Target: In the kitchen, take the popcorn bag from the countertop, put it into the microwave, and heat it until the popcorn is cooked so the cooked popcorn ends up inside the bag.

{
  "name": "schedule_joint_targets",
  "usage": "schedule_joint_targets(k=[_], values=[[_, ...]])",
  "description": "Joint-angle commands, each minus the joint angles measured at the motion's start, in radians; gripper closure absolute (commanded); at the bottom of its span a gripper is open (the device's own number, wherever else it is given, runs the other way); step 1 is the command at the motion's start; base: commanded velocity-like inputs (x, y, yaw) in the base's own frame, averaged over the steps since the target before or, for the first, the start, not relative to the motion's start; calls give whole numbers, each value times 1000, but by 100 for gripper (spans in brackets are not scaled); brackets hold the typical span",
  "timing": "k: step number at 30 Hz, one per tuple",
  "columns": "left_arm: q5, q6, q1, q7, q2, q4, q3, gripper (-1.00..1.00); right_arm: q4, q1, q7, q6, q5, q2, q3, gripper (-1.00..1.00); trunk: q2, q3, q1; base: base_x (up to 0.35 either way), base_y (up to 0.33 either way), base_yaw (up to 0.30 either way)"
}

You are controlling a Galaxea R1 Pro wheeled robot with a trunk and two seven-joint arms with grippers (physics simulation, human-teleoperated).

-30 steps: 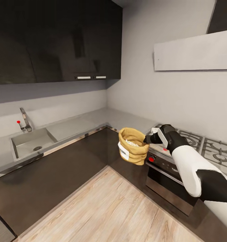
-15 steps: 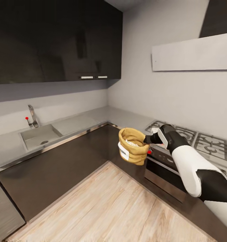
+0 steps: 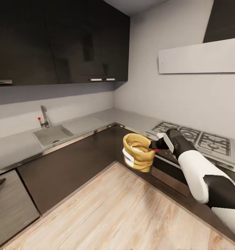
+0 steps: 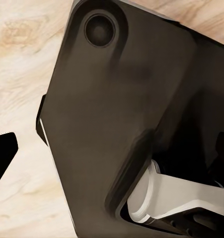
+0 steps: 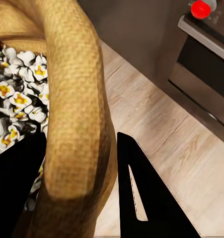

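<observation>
The right gripper (image 3: 154, 145) pinches the rolled rim of the popcorn bag (image 3: 138, 152), holding it above the wooden floor (image 3: 107, 211) beside the oven (image 3: 169, 172). Its white label (image 3: 128, 157) is too blurred to read. I can't tell the left gripper's finger state.

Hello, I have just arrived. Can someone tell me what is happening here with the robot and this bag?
The robot's right gripper holds the popcorn bag by its rolled rim, in the air over the wooden floor, in front of the oven and gas hob. White popcorn fills the bag. The sink is on the countertop further left.
</observation>
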Motion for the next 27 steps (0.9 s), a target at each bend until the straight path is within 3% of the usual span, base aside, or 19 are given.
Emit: schedule_joint_targets(k=[1, 11, 18, 27], values=[[1, -1, 0, 1, 0, -1, 6, -100, -1, -1, 6, 4, 6, 1, -5, 100, -1, -1, 0, -318, 178, 0], [1, -1, 0, 1, 0, -1, 5, -100, -4, -1, 6, 42, 8, -5, -6, 100, -1, -1, 0, -308, 186, -21], [1, -1, 0, 0, 0, -1, 3, -100, -5, -1, 6, 42, 8, -6, -6, 100, -1, 3, 0, -280, 173, -242], [0, -1, 0, -1, 0, -1, 0, -100, -4, -1, 6, 43, 8, -14, -6, 100, -1, 9, 0, -26, 14, -263]])
